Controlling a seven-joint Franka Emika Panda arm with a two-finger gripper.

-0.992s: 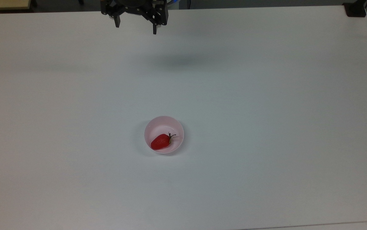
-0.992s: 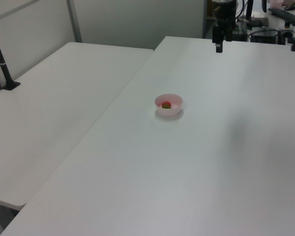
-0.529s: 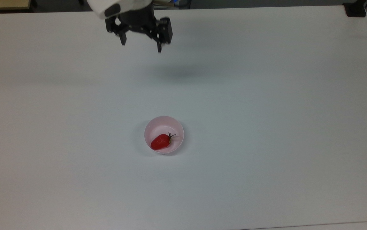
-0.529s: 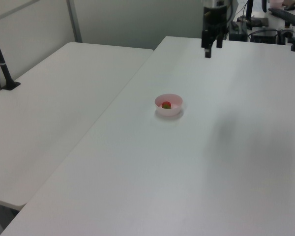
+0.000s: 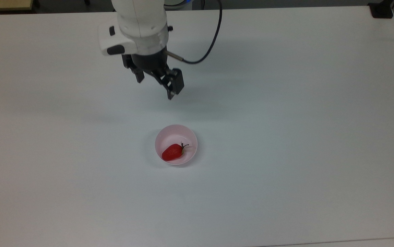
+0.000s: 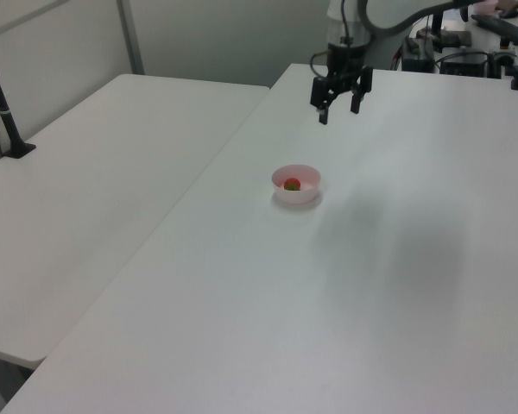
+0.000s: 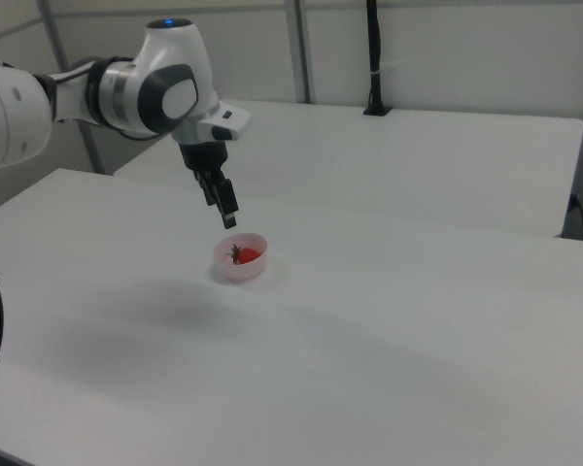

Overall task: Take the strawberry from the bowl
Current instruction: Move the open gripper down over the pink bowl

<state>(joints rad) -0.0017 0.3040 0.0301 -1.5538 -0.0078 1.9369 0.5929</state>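
Task barely begun: strawberry (image 5: 173,152) lies on its side in the pink bowl (image 5: 190,137), stem toward the top view's right, bowl mid-worktop (image 5: 286,137). Nothing grasped yet; descent, grip and lift all remain. Gripper (image 5: 155,85) hangs above the worktop, short of the bowl, jaws spread wide and empty. Compared with a second ago, the arm has travelled from the worktop's far edge toward the bowl; bowl and strawberry unmoved.

A large white table (image 6: 388,285) is standing beside a second white table (image 6: 95,198). A black pole (image 7: 373,58) is rising from it, and pale partition walls (image 7: 447,58) are closing the room behind.
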